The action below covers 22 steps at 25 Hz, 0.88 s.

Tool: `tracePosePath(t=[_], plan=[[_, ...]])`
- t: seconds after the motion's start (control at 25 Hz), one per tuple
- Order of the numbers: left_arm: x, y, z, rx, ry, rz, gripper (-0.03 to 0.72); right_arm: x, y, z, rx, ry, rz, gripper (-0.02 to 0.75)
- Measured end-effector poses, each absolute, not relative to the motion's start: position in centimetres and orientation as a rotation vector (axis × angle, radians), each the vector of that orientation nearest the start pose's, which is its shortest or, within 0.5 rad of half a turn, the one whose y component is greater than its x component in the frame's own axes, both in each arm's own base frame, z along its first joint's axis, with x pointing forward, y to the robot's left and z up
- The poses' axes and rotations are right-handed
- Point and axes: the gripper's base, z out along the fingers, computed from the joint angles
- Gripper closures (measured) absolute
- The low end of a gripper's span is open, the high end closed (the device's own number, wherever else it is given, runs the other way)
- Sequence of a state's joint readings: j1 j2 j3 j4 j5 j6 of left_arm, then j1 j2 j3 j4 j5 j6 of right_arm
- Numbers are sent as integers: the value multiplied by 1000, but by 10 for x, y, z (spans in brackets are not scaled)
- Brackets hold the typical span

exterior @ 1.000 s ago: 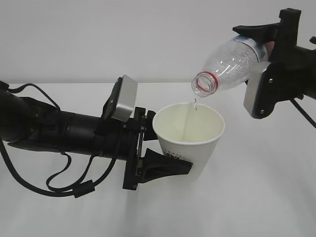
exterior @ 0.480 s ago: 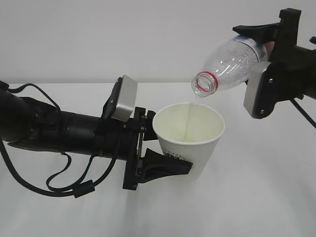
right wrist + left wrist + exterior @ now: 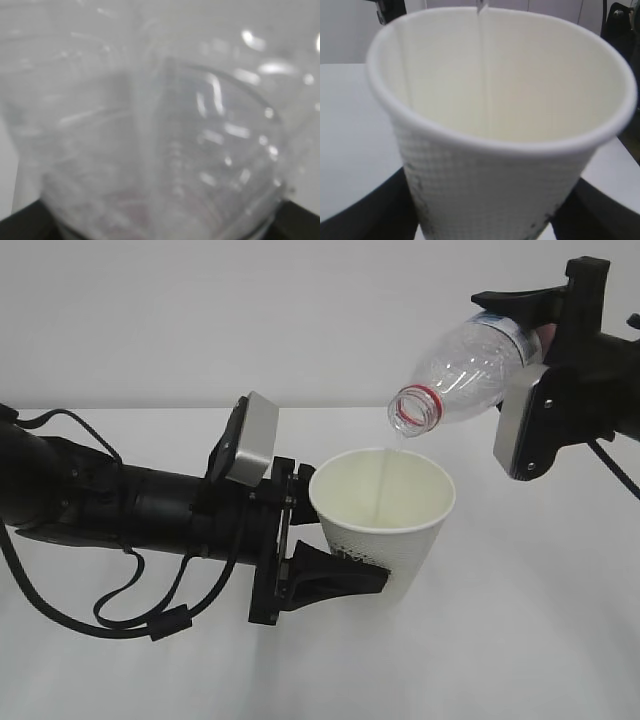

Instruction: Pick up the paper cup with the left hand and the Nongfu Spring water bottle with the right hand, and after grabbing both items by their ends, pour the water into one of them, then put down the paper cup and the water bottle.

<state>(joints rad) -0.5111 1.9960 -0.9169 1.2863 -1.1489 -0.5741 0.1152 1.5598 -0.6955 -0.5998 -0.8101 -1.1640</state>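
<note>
My left gripper (image 3: 372,574) is shut on the lower part of the white paper cup (image 3: 385,520), holding it upright above the table. In the left wrist view the cup (image 3: 495,170) fills the frame between the dark fingers (image 3: 365,215). My right gripper (image 3: 530,335) is shut on the base end of the clear water bottle (image 3: 465,365), which is tilted with its red-ringed mouth just over the cup's rim. A thin stream of water (image 3: 385,480) falls from the mouth into the cup (image 3: 482,75). The right wrist view shows only the blurred clear bottle (image 3: 150,125).
The white table (image 3: 520,620) lies under both arms, with a plain pale wall behind. Black cables hang from the left arm (image 3: 120,505) at the left. The right arm's camera housing (image 3: 520,430) sits to the right of the cup.
</note>
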Motion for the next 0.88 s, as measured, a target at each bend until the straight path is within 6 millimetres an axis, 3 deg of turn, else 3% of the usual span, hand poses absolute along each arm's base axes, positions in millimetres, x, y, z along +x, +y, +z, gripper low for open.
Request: tracePosePath(t=[0.88], plan=[[264,-239,148,1392,1339,-1142,163,306,73,240,-1483,814,-810,234]])
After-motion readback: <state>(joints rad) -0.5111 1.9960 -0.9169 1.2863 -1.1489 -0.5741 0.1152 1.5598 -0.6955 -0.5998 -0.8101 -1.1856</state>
